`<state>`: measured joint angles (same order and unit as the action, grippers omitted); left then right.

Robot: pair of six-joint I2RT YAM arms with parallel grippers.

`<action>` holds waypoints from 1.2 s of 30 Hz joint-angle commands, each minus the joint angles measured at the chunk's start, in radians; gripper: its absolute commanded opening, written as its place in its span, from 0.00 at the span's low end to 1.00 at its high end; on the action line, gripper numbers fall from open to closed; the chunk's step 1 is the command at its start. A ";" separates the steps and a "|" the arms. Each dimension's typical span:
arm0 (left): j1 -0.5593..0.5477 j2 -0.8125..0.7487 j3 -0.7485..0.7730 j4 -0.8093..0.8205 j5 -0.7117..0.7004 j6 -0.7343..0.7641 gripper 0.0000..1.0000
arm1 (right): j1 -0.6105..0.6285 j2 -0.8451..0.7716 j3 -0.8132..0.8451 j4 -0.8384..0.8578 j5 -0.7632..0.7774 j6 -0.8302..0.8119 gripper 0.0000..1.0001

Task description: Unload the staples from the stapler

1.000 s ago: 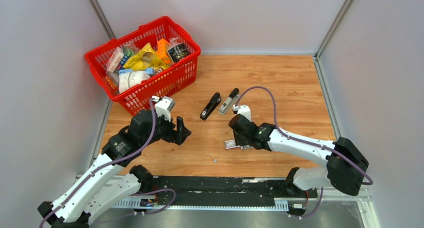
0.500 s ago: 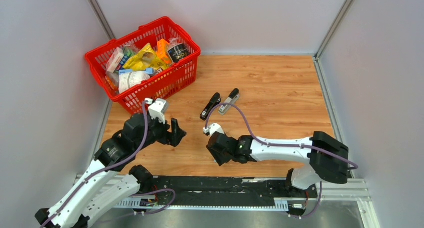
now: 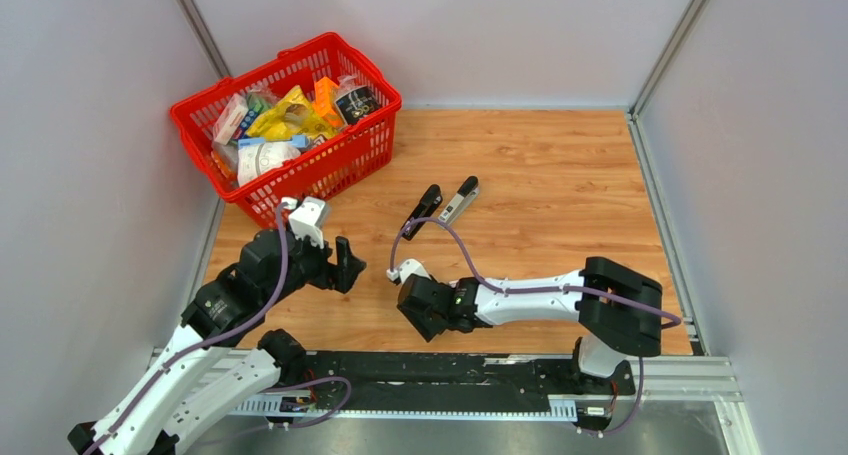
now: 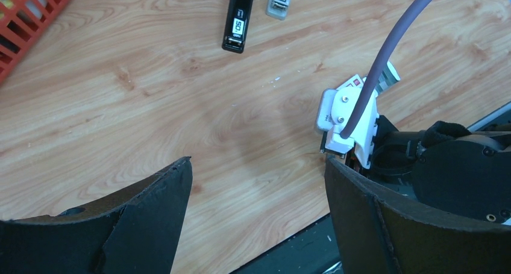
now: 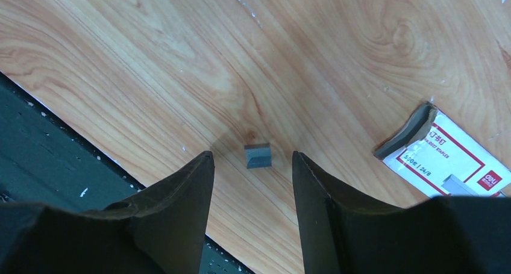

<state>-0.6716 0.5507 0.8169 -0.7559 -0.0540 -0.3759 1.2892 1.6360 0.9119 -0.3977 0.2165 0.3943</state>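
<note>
Two staplers lie at mid-table, a black one beside a silver one [image 3: 459,200]. They also show at the top of the left wrist view [image 4: 239,18]. A tiny grey strip of staples [image 5: 258,155] lies on the wood near the table's front edge. My right gripper [image 5: 253,159] is open and hangs low over the strip, which sits just beyond the gap between the fingertips. In the top view the right gripper [image 3: 424,323] hides the strip. My left gripper [image 3: 344,265] is open and empty, left of the right one.
A white-and-red box [image 5: 449,159] lies open on the wood just right of my right gripper. A red basket [image 3: 290,125] full of packets stands at the back left. The black rail [image 3: 440,370] runs along the table's near edge.
My right arm has swung left and toward the near edge, from the white-and-red box to over the staple strip. My left arm has drawn back a little to the left.
</note>
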 commanded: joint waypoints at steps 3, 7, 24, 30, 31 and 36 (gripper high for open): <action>0.003 -0.011 0.019 -0.002 -0.014 0.023 0.88 | 0.015 0.015 0.025 0.045 0.012 -0.009 0.54; 0.003 -0.014 0.013 0.003 -0.014 0.023 0.89 | 0.018 0.025 0.027 0.031 0.023 -0.009 0.51; 0.003 -0.018 0.004 0.007 -0.009 0.017 0.89 | 0.038 0.004 -0.007 0.011 0.066 0.012 0.37; 0.003 -0.018 0.002 0.010 -0.006 0.012 0.89 | 0.038 -0.005 -0.013 0.005 0.087 0.021 0.29; 0.003 -0.018 0.002 0.012 -0.003 0.012 0.89 | 0.038 -0.007 -0.013 0.003 0.090 0.024 0.28; 0.003 -0.017 -0.001 0.016 -0.003 0.012 0.89 | 0.038 -0.016 -0.015 -0.010 0.104 0.031 0.19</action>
<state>-0.6716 0.5396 0.8165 -0.7658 -0.0608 -0.3721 1.3212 1.6485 0.9073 -0.3958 0.2775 0.4076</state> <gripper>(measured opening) 0.884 0.222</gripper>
